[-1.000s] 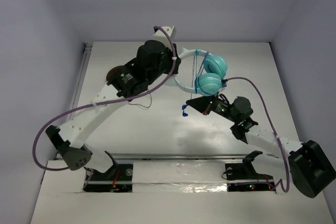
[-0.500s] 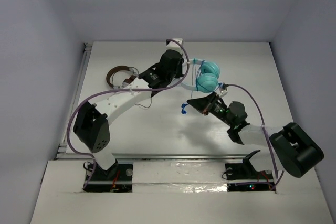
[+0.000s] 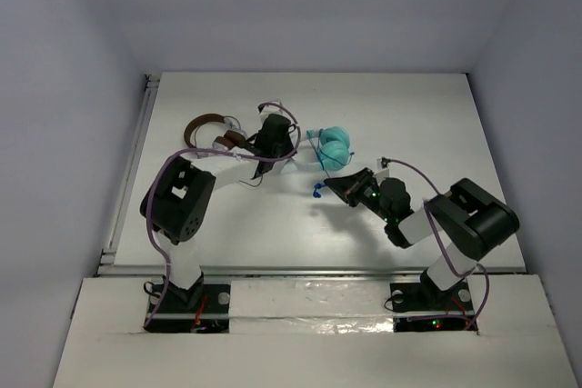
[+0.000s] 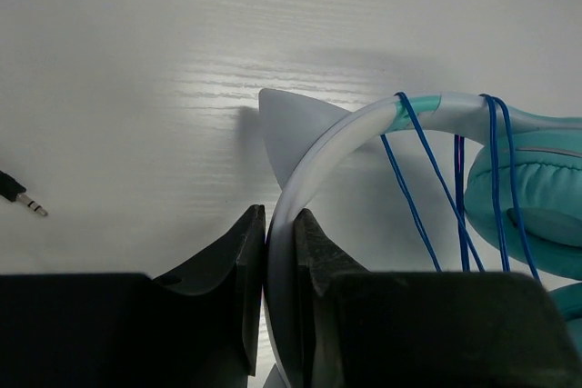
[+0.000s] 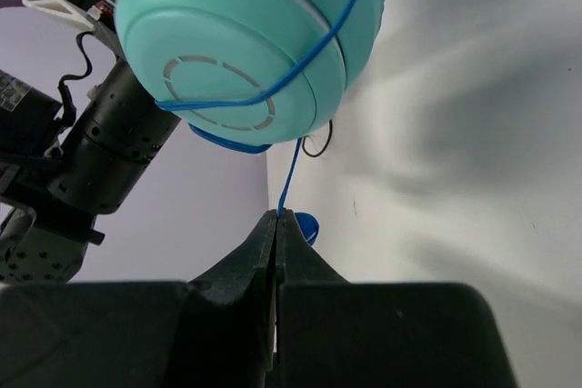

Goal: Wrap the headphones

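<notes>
The teal headphones (image 3: 332, 145) are held just above mid table, their ear cups close up in the right wrist view (image 5: 250, 38). My left gripper (image 3: 289, 144) is shut on the white headband (image 4: 314, 156); the thin blue cable (image 4: 420, 179) runs in several loops over the band. My right gripper (image 3: 333, 184) is shut on the blue cable (image 5: 291, 170) just below the ear cup, near the cable's blue plug (image 3: 319, 190). The plug also shows behind my right fingertips (image 5: 306, 224).
The brown-banded headphones (image 3: 205, 126) lie left of my left gripper, their thin black cable (image 3: 247, 177) trailing toward the middle. Its jack plug (image 4: 20, 192) lies on the table in the left wrist view. Walls ring the table on three sides.
Both arms have drawn in and lowered toward the table. The headphones came down and to the left with them, and the brown-banded headphones came into view.
</notes>
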`<state>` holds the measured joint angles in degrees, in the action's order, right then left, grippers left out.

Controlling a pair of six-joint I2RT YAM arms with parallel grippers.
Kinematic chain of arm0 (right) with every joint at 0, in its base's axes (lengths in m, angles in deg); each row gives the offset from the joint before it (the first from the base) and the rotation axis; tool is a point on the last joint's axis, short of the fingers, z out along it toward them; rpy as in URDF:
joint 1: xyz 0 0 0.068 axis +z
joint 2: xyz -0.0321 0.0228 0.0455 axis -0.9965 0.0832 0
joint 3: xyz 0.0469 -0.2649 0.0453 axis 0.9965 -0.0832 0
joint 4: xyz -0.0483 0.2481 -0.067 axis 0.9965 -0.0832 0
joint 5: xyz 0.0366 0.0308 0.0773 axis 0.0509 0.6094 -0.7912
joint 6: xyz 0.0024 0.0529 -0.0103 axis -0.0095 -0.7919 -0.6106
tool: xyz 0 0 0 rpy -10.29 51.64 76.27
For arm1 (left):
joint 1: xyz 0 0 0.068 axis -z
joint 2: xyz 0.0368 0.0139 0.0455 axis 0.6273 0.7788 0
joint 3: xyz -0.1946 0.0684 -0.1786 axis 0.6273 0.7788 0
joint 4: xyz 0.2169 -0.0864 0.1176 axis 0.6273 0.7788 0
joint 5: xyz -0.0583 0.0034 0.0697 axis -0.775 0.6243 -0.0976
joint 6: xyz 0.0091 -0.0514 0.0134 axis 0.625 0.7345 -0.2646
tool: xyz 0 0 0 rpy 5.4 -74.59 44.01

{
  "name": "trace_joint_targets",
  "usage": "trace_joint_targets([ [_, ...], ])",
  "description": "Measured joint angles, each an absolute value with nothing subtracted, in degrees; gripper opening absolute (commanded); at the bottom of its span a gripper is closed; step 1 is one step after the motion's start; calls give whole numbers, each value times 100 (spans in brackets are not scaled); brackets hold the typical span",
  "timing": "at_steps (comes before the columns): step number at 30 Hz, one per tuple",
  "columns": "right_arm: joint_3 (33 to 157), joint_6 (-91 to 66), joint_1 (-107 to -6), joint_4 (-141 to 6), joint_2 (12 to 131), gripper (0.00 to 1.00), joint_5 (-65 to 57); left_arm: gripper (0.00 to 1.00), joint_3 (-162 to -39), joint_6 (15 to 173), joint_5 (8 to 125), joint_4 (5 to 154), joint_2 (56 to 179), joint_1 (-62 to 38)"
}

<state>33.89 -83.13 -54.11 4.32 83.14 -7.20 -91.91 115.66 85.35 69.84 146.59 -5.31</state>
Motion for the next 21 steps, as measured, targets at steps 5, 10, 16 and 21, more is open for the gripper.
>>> trace_joint_targets([
  [5,3750,-8580,-5409,478,8803,0,-917,0,-9112,11587,8909,6550,14775,-433],
  [10,3840,-8949,-5403,572,9017,0,-1061,0,-8990,11574,9394,6215,14876,-123],
  [16,3811,-9537,-5401,598,9203,0,-937,0,-8692,11657,9518,6027,14987,11],
  [21,3809,-9999,-5385,565,9356,0,-565,0,-8419,11729,9650,5763,14985,98],
])
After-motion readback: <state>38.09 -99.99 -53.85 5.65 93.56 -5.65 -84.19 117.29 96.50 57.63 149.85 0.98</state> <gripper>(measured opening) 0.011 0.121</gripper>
